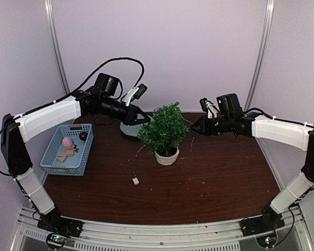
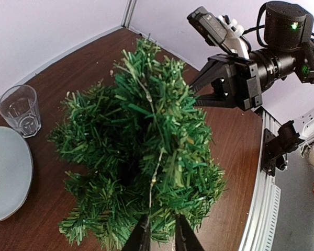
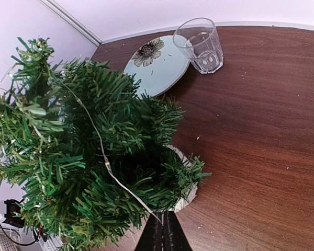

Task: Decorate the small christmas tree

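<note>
The small christmas tree (image 1: 165,129) stands mid-table in its off-white pot (image 1: 167,158). A thin light wire (image 3: 102,151) lies over its branches. My right gripper (image 3: 163,213) is shut on one end of that wire, right of the tree (image 3: 83,157) and level with its middle. In the top view it is at the tree's right side (image 1: 193,127). My left gripper (image 2: 159,217) hovers at the tree's left side (image 1: 145,120), jaws a little apart over the needles. The wire (image 2: 156,172) runs down to its left finger (image 2: 144,222).
A blue basket (image 1: 48,152) at the left holds a pink ornament (image 1: 67,141) and a red one (image 1: 83,136). A clear glass cup (image 3: 200,44) and a flowered plate (image 3: 154,57) sit behind the tree. A small white piece (image 1: 135,181) lies in front.
</note>
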`<state>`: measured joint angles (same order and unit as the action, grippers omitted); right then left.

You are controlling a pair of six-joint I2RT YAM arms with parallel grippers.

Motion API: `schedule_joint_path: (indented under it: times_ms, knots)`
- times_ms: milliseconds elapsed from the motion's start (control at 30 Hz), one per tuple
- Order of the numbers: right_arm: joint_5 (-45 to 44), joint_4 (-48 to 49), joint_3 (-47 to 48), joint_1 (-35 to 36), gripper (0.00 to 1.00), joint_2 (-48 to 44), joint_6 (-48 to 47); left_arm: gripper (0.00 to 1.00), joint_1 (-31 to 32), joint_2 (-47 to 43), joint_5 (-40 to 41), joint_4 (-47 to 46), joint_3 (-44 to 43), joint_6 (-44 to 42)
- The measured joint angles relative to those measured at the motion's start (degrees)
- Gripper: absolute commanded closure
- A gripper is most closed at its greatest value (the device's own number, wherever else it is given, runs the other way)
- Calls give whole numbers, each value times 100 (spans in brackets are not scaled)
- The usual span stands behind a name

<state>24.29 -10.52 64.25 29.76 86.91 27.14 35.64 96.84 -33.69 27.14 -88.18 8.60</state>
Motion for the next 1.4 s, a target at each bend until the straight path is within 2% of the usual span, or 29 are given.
schedule_joint_path:
  times_ms: [233,767,867,1067,1400]
  knots:
    - [17,0,0,0,100,2,0,97,0,31,-223,-4,0,-37]
    - [79,2,0,0,100,63,4,100,22,221,-293,2,-74,-68]
    - [85,2,0,0,100,63,4,87,22,223,-258,96,-157,-160]
    - [107,2,0,0,100,63,4,73,20,142,7,535,-278,-494]
    - [140,2,0,0,100,63,2,76,20,264,262,1355,-1408,-1062]
